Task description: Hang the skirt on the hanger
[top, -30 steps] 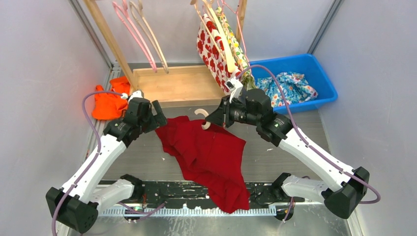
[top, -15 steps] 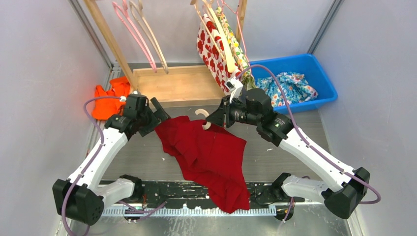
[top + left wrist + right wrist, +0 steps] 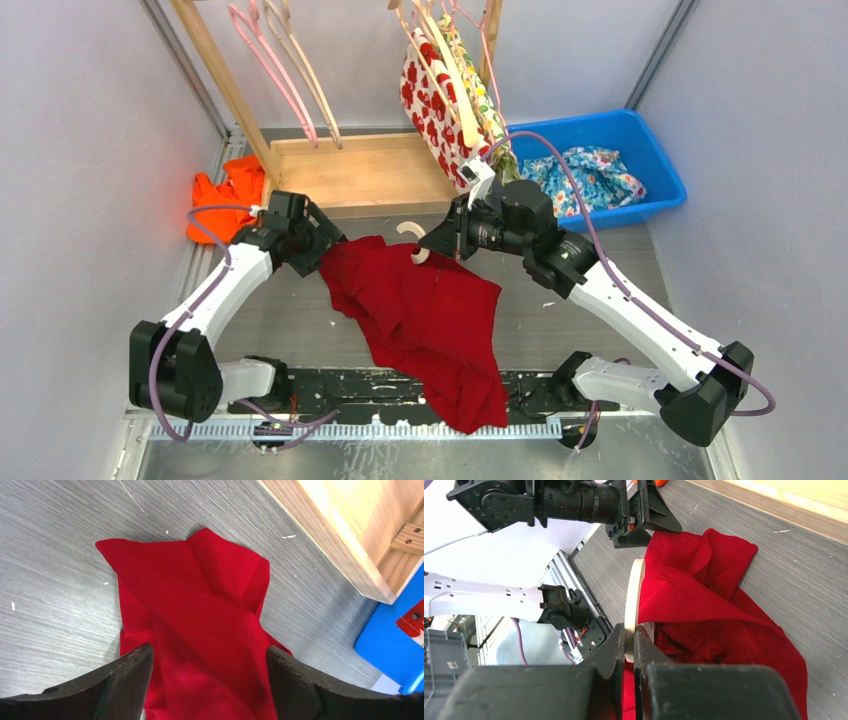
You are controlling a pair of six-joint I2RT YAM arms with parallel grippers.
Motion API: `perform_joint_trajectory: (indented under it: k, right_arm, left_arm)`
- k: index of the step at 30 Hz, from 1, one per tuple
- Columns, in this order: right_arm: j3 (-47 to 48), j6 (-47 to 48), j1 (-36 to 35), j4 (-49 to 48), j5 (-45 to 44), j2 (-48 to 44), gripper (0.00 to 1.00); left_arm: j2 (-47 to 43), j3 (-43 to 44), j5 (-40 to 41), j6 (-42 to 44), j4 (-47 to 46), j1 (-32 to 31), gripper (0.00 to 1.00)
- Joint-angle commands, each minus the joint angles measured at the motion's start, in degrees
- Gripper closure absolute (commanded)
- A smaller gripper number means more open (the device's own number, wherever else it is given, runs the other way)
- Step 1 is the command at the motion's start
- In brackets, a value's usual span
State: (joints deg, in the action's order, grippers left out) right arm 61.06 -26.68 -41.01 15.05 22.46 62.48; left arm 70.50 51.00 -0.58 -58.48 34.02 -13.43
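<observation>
A red skirt (image 3: 430, 310) lies crumpled on the grey table, its lower end hanging over the near edge. Its upper part is draped over a pale wooden hanger (image 3: 634, 595), whose hook (image 3: 408, 238) pokes out at the top. My right gripper (image 3: 630, 640) is shut on the hanger's thin edge, beside the skirt's upper right. My left gripper (image 3: 210, 655) hovers open over the skirt's (image 3: 200, 610) upper left corner, fingers wide apart on either side of a fold. In the top view the left gripper (image 3: 325, 245) is at the cloth's left edge.
A wooden rack base (image 3: 360, 170) stands behind, with pink hangers (image 3: 275, 60) and a strawberry-print garment (image 3: 440, 90) hanging above. A blue bin (image 3: 655, 165) with floral cloth sits back right. An orange garment (image 3: 225, 205) lies back left.
The left arm has lowered and turned its open gripper at the skirt's upper left corner. The right arm, hanger and skirt have stayed put.
</observation>
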Motion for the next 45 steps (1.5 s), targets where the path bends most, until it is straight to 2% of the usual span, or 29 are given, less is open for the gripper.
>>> perform_joint_trajectory:
  k: [1,9,15,45]
  right_arm:
    - [2.94,-0.28,0.23,-5.06,1.85,-2.55,0.99]
    - [3.02,-0.41,0.23,-5.13,2.17,-2.94,0.99]
    - [3.11,-0.28,0.15,-4.68,2.15,-3.20,0.99]
    - [2.88,0.14,0.21,-4.65,1.82,-3.42,0.99]
  left_arm:
    - [1.36,-0.73,-0.24,-1.60,-6.45,1.01,0.23]
    - [1.83,-0.05,0.92,0.51,-7.11,2.79,0.74]
    - [1.77,0.21,0.99,2.37,-5.95,5.10,0.99]
    - [-6.14,-6.62,1.35,7.25,-3.31,12.99,1.00]
